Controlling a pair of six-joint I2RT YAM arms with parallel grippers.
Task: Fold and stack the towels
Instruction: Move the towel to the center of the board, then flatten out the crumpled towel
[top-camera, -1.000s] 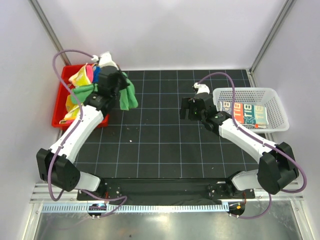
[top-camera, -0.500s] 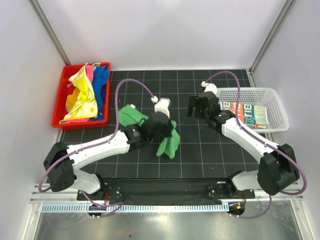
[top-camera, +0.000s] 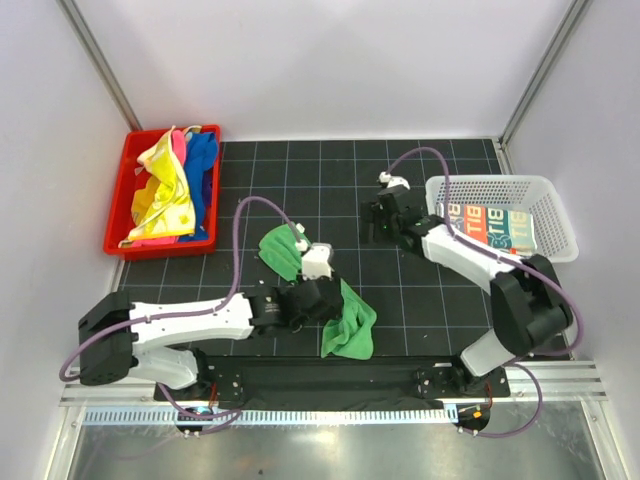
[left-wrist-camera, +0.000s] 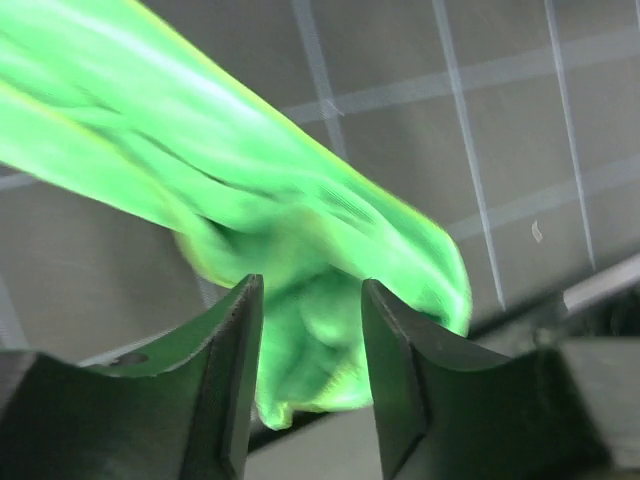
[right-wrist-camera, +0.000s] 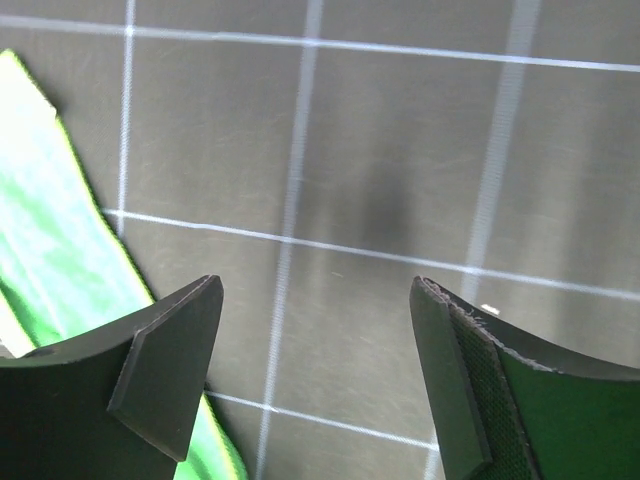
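Black mat (top-camera: 300, 190) with a white grid covers the table, inside white walls.

Left arm lies low across the near half of the mat, reaching toward the middle. The left gripper (top-camera: 328, 298) sits over the green towel (top-camera: 352, 325). From the top view the wrist body hides the fingers. The towel shows on both sides of the wrist: one lobe on the far side, a larger crumpled lobe on the near side, close to the mat's front edge. How the two lobes join under the arm cannot be seen.

Left wrist view: the left gripper (left-wrist-camera: 305, 340) has its fingers (left-wrist-camera: 235, 350) partly closed, with the gap empty and the green towel (left-wrist-camera: 300, 230) lying below and beyond them. The cloth is motion-blurred; folds and edges are hard to make out. It streams off the upper left of the frame, cut off there.

The right gripper (top-camera: 374, 224) is over bare mat right of centre, well apart from the left gripper and near the mesh basket (top-camera: 560, 215). In the right wrist view, the right gripper (right-wrist-camera: 315, 300) has its jaws wide apart with only grid between them. A strip of the green towel (right-wrist-camera: 50, 240) enters at the left edge, partly behind the left finger.

The red bin (top-camera: 115, 245) at far left holds a loose heap: yellow towel (top-camera: 160, 195) on top, pink towel (top-camera: 180, 150) and blue towel (top-camera: 203, 165) partly buried. The count in the heap cannot be told.

The printed towel (top-camera: 490, 225) lies flat in the mesh basket; its lettering is only partly legible.
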